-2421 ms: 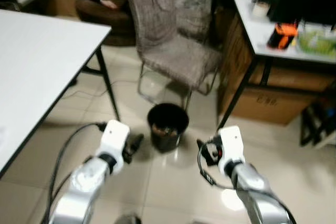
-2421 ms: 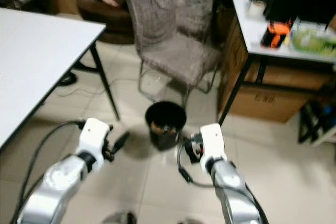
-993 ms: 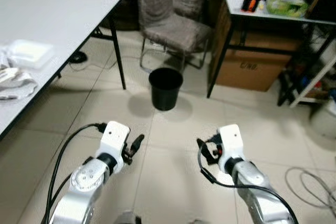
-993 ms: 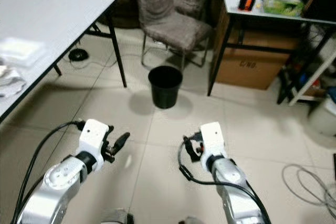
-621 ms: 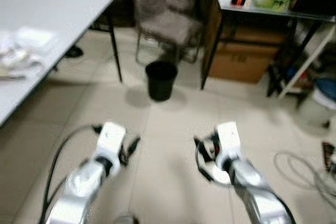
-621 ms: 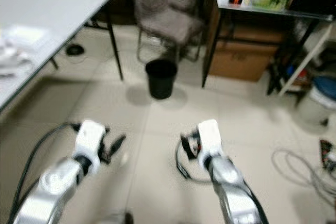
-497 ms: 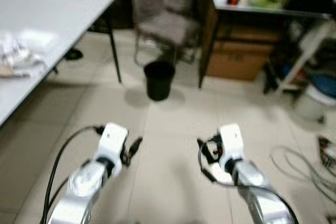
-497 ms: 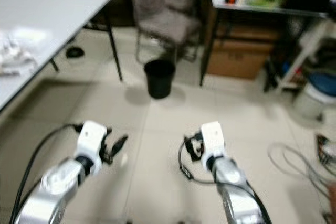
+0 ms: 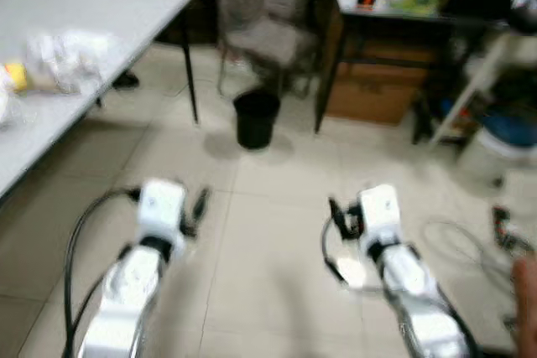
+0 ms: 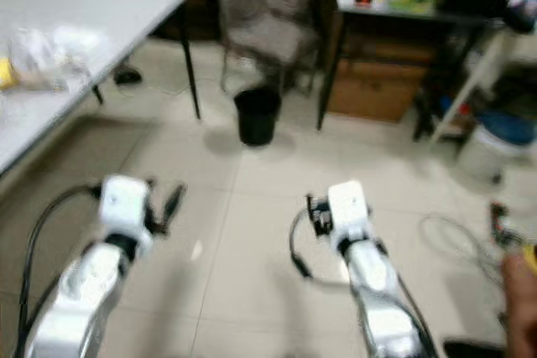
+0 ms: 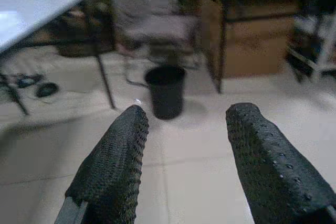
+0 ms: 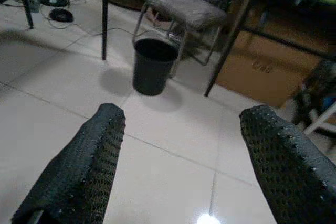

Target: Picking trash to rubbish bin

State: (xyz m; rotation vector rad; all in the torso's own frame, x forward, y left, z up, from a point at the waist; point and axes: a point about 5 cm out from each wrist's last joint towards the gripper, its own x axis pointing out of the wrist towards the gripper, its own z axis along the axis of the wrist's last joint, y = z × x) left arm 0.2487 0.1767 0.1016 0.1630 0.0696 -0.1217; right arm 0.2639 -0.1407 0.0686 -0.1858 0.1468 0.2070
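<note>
Left hand [image 11: 184, 145] and right hand [image 12: 178, 156] spread empty; bin [image 9: 256, 119] seemingly farther than before.

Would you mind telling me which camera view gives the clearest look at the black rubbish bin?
The right wrist view: the black rubbish bin is largest and sharpest there, its open rim plain, framed between the open right gripper fingers. The left wrist view shows it smaller and softer beyond the open left gripper. Both eye views show it small and blurred, beside the chair.
</note>
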